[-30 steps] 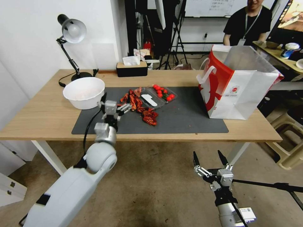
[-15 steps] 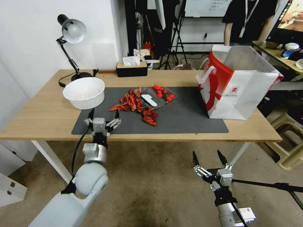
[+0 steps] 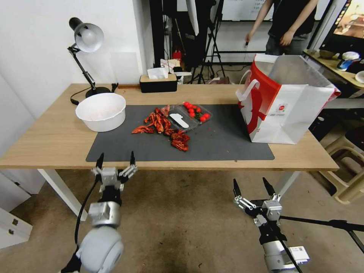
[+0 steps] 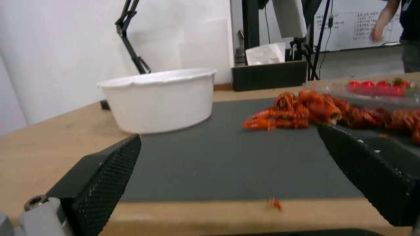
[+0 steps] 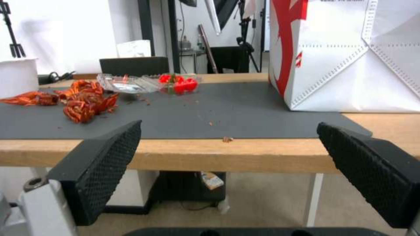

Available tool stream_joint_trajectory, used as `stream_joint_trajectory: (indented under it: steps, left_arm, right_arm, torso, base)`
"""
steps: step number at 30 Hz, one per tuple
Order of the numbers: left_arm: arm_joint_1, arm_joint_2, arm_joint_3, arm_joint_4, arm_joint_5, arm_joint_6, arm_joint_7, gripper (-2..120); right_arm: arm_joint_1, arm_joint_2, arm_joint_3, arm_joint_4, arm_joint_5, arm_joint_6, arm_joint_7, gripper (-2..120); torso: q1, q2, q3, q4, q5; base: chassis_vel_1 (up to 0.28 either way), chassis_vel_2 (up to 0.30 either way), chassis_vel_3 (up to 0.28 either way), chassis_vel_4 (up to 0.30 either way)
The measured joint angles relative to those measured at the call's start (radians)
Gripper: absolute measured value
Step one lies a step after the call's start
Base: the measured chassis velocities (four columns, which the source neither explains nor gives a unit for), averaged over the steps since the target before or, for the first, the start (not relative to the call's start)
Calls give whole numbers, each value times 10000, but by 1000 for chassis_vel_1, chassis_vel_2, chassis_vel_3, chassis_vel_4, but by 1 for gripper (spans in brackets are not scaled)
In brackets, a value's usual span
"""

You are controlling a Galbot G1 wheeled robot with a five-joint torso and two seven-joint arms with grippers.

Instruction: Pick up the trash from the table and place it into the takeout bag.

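Note:
The trash lies on the table [image 3: 49,141], on its dark grey mat [image 3: 227,142]: a pile of red shell leftovers [image 3: 163,127] [image 4: 306,109] [image 5: 85,101] and a small clear tub [image 3: 191,113] [image 5: 144,83] holding red tomatoes. A white bowl [image 3: 101,111] [image 4: 159,98] stands at the mat's left end. The takeout bag [image 3: 288,110] [image 5: 350,59] stands upright and open at the right end. My left gripper [image 3: 116,156] [image 4: 227,137] hangs open and empty at the table's front edge. My right gripper [image 3: 250,182] [image 5: 228,127] is open and empty, in front of the table.
A desk lamp [image 3: 86,38] and a black tissue box [image 3: 158,81] stand along the table's far edge. A tripod leg [image 3: 326,223] runs across the floor by my right arm. A beige stool [image 3: 349,174] sits right of the table. Crumbs dot the mat.
My left gripper has drawn back from the shell pile to the table's front edge, holding nothing. One shell now lies pulled out to the pile's left. The right arm barely moved.

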Motion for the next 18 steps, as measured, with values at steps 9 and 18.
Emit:
stream_joint_trajectory:
  steps: [9,18]
  left_arm:
    - [865,-488,-29,-120,365,-146,-197,100]
    - [1258,-772,-4,-137,639,-414,-194,100]
  right_arm:
    - [89,-21,69,-32,17,159,78,100]
    - [175,-84,67,-1,244,171,62,100]
  torso:
    - [0,-1,0,-1,0]
    - [0,-1,0,-1,0]
  base:
    - [0,0,0,0]
    - [0,0,0,0]
